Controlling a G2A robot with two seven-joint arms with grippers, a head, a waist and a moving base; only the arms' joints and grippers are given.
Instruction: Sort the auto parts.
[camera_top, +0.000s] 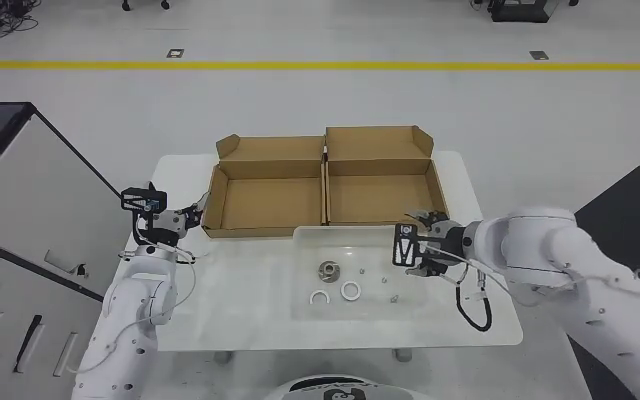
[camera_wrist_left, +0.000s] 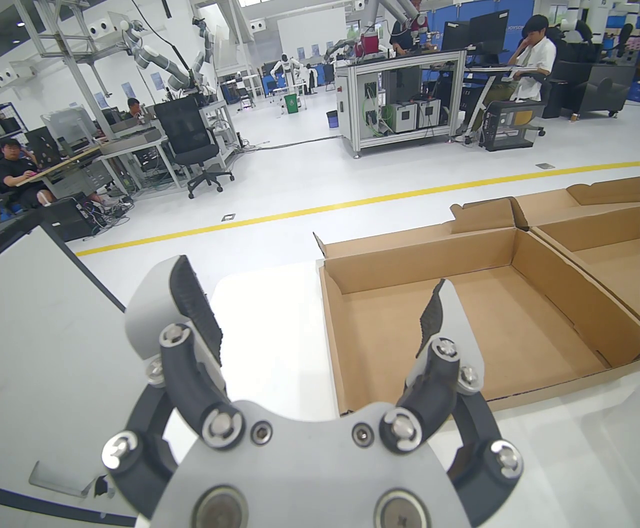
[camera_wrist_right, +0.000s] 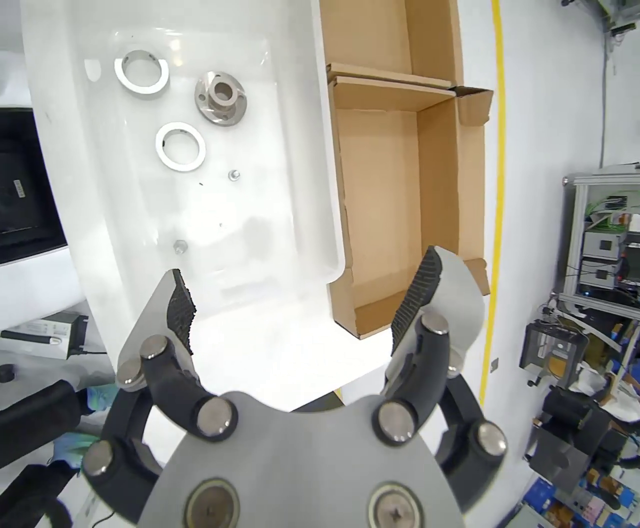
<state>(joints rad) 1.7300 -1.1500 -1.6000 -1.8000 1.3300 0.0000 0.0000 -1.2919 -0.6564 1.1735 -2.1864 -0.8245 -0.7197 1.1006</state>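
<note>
Flange (camera_wrist_right: 220, 102) is lying in the tray (camera_wrist_right: 327, 190), likely heavy, rigid, slick; grab its hub (camera_wrist_right: 223, 92); left hand (camera_wrist_left: 313, 279) and right hand (camera_wrist_right: 306, 272) are gaping, empty.

The right cardboard box (camera_wrist_left: 605, 250) runs off the edge in the left wrist view, and most of it is lost. One finger of the left gripper (camera_wrist_left: 315, 300) covers part of the left cardboard box (camera_wrist_left: 500, 320) floor. Over on the right wrist, the white tray (camera_wrist_right: 327, 190) is clipped at the edge. Its two small fasteners (camera_wrist_right: 233, 174) could be nuts or bolt heads, too small to call.
</note>
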